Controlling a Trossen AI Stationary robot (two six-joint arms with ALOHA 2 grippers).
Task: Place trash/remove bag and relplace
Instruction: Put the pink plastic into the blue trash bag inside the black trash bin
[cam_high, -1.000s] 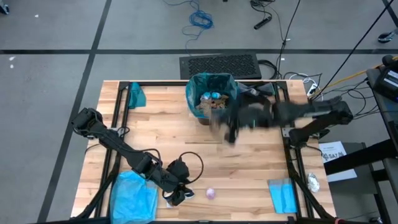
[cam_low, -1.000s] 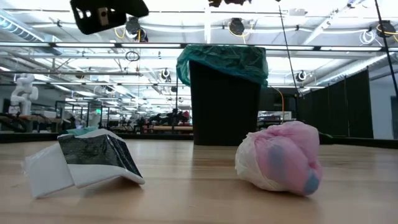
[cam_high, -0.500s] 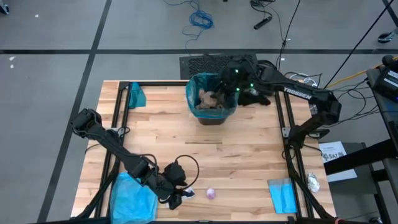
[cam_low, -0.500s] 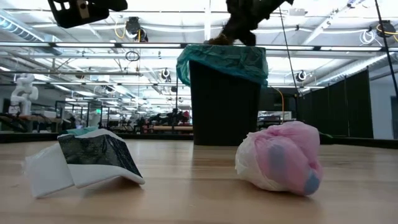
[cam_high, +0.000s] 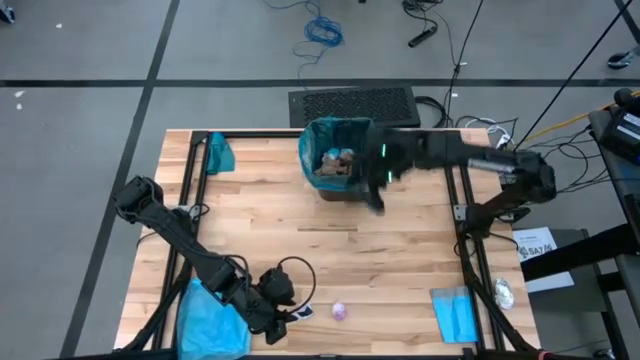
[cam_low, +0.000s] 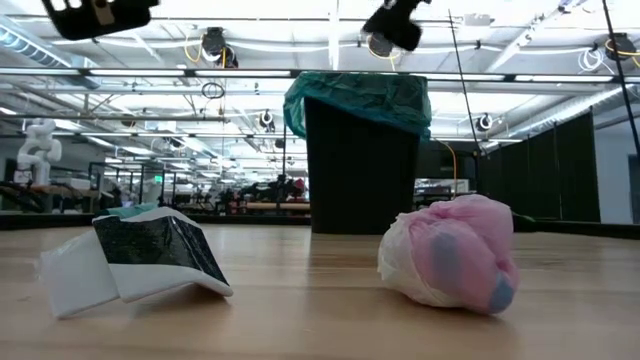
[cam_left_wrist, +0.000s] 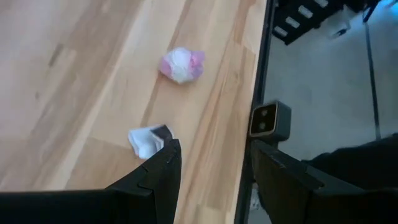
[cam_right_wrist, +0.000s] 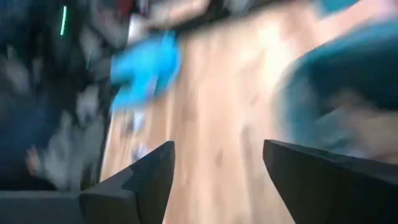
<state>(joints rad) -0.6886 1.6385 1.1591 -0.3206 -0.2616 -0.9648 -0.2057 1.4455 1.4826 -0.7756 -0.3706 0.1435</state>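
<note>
Right claw beside the lined bin, spread wide, empty; best swung straight to the pink wad.

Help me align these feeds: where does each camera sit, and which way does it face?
High: overhead, straight down on the table; both arms show.
Low: table height, level toward the bin; arm parts overhead.
Left wrist: on the left arm, facing the pink wad; own open fingers show.
Right wrist: on the right arm, blurred, own fingers apart.
Shared: high and low both see the pink wad.
</note>
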